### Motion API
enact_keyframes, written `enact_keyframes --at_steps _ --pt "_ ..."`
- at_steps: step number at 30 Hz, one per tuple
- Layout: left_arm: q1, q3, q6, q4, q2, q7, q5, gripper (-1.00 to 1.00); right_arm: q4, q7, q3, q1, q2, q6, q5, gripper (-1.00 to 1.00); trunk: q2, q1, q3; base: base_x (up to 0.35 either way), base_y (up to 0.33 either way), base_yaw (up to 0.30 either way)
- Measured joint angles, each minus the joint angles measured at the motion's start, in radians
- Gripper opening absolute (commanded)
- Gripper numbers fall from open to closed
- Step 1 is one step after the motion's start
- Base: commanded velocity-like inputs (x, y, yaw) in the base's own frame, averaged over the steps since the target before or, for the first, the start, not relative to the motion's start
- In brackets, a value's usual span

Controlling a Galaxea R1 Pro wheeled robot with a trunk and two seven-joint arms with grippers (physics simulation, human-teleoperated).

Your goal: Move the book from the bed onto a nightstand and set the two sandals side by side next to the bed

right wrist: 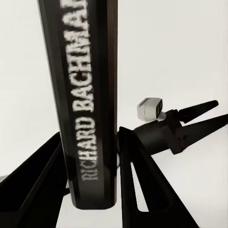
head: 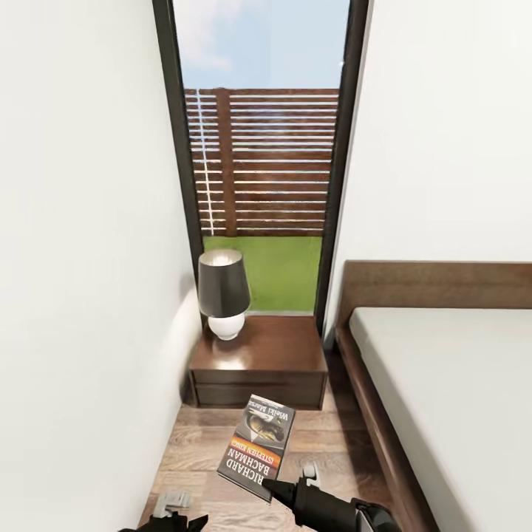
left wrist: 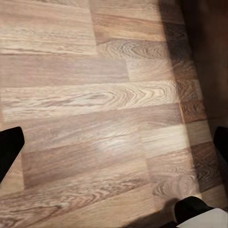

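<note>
We see the book [head: 257,448] held in the air above the wood-plank floor [head: 332,443], just short of the nightstand [head: 258,362], cover up and tilted. The right gripper [head: 272,488] pinches it at its near lower corner; in the right wrist view the spine [right wrist: 88,104] stands between the 2 dark fingers [right wrist: 135,180], which press close on either side. So the right gripper is closed on the book.

The left gripper [right wrist: 199,114] appears in the right wrist view as 2 dark fingers spread apart, holding nothing; we judge it wide. In the left wrist view its tips frame bare floor planks.

The nightstand sits against the window [head: 262,148], between the white wall and the bed [head: 443,369]. Its lamp [head: 223,292] occupies the left rear of the top; the front and right of that surface look free.

Handling judgement: a thin paperback, light, somewhat flexible. Held by 1 corner it may sag or pivot in the grip, and the glossy cover could slip. A hold nearer the spine's middle would be steadier, but the present pinch should serve for a short carry.

Step in hand: carrying the book to the nightstand. Next we would aim for the free part of the top, away from the lamp, lower it flat, then release. Sandals not yet dealt with.
</note>
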Motion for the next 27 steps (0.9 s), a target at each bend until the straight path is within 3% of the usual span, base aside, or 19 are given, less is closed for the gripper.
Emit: enact_keyframes --at_steps 15,20,27 --pt "0.000 0.000 0.000 0.001 -0.008 0.002 -0.001 1.00 0.000 0.000 0.000 0.000 0.000 0.000 -0.001 -1.00 0.000 0.000 0.000 0.331 0.000 0.000" --pt "0.000 0.000 0.000 0.001 -0.025 0.002 -0.002 1.00 0.000 0.000 0.000 0.000 0.000 0.000 -0.001 -1.00 0.000 0.000 0.000 0.331 0.000 0.000" --pt "0.000 0.000 0.000 0.001 -0.030 0.002 -0.003 1.00 0.000 0.001 0.000 0.000 0.000 0.000 -0.001 -1.00 0.000 0.000 0.000 0.302 0.000 0.000"
